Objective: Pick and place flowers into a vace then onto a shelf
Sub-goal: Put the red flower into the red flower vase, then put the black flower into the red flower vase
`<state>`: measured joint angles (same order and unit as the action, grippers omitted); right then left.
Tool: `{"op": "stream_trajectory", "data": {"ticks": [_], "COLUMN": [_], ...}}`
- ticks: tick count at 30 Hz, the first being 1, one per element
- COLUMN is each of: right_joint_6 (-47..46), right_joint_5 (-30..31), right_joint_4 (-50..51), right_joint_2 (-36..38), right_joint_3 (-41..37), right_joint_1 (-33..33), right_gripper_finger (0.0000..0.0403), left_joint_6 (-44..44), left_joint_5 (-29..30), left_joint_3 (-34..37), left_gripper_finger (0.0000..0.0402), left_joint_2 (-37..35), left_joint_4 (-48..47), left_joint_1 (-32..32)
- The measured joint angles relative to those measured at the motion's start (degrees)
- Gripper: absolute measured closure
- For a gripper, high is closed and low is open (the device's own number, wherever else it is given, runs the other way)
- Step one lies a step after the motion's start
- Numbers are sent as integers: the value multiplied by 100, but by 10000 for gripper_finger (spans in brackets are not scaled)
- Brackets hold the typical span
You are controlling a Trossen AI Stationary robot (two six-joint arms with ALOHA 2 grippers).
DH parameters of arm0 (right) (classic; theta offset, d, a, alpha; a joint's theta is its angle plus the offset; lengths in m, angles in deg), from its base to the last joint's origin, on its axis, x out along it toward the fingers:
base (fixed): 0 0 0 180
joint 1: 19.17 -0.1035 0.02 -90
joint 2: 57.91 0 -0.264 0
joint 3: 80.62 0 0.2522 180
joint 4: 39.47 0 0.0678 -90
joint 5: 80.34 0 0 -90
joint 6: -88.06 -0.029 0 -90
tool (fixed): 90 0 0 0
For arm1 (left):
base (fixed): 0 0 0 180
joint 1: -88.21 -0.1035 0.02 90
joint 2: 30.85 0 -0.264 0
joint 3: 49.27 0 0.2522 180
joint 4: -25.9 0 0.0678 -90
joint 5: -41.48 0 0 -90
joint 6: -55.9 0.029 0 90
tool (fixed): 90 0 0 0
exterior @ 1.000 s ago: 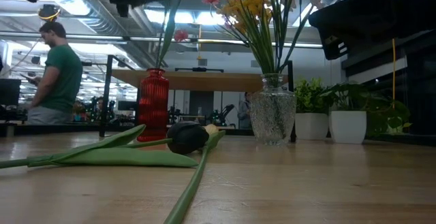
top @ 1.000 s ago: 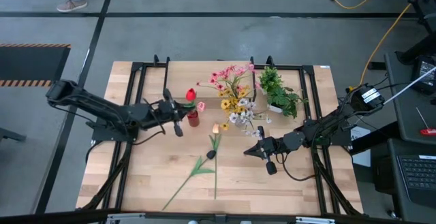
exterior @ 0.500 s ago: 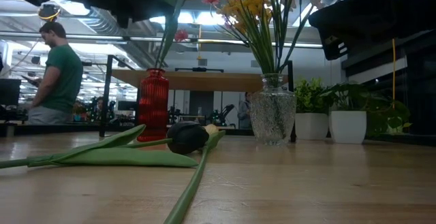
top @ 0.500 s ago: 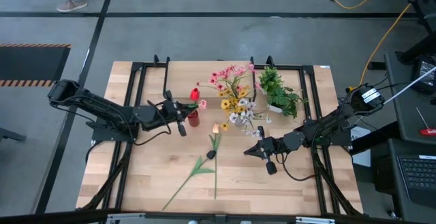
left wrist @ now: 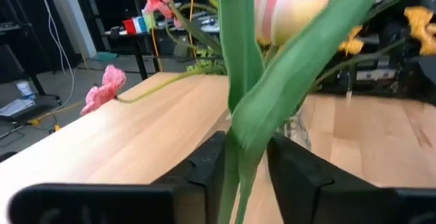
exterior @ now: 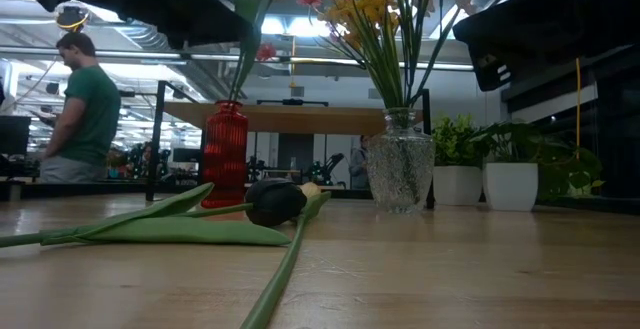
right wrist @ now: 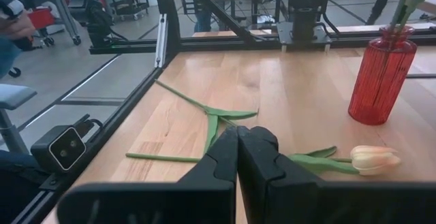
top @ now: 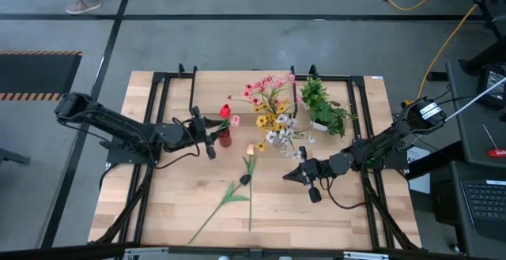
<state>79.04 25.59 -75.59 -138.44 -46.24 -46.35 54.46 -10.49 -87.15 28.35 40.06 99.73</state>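
Note:
A red vase (top: 224, 139) (exterior: 225, 154) stands left of table centre with a red bloom (top: 224, 111) and a pink-and-white tulip (left wrist: 300, 6) in it. My left gripper (top: 208, 136) (left wrist: 246, 176) is level beside the vase top, open, one finger on each side of the tulip's stem. A peach tulip (top: 250, 148) (right wrist: 375, 159) and a dark-headed flower (exterior: 275, 201) lie flat on the table. My right gripper (top: 292, 175) (right wrist: 237, 146) hovers shut near them, holding nothing. The shelf (exterior: 320, 119) stands behind the vases. My left gripper has its fingers on either side of the tulip's stem (left wrist: 240, 163), below the bloom, coming level from the table's left. The stem runs close along one finger (left wrist: 208, 169); I cannot tell whether it touches. The stem stands upright, its lower end in the red vase.
A clear glass vase (exterior: 400, 169) with a mixed bouquet (top: 273, 106) stands right of the red vase. A leafy potted plant (top: 324, 110) is at the far right. Black frame rails (top: 158, 181) run along both table sides. A person (exterior: 85, 99) stands beyond the table.
My left gripper has sunk a little toward the red vase, but the tulip's stem has stayed at about the same height in the vase. My right gripper has kept still.

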Motion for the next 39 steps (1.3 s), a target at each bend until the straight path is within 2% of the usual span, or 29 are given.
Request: {"op": "stream_trajectory", "data": {"ticks": [8, 12, 15, 20, 24, 31, 35, 39], "right_joint_6": [-17, 6, 9, 14, 22, 26, 25, -106], "right_joint_5": [0, 0, 0, 0, 0, 0, 0, 0], "right_joint_4": [7, 7, 7, 4, 4, 4, 4, 10], "right_joint_2": [0, 0, 0, 0, 0, 0, 0, 0], "right_joint_3": [0, 0, 0, 0, 0, 0, 0, 0], "right_joint_1": [0, 0, 0, 0, 7, 7, 7, 7], "right_gripper_finger": [395, 395, 395, 395, 395, 395, 395, 395], "left_joint_6": [-438, -432, -230, -384, -804, -1338, -1863, -2586], "left_joint_5": [-192, -462, -375, 120, 146, 443, 436, 390], "left_joint_3": [0, -2, -21, -592, -1147, -1743, -2173, -2809], "left_gripper_finger": [237, 217, 211, 210, 210, 215, 224, 226], "left_joint_2": [-541, -719, -780, -795, -709, -131, 497, 1259], "left_joint_4": [-697, -888, -1062, -2406, -3488, -4254, -4773, -5724], "left_joint_1": [1, 28, 176, 489, 797, 1480, 1783, 2015]}}
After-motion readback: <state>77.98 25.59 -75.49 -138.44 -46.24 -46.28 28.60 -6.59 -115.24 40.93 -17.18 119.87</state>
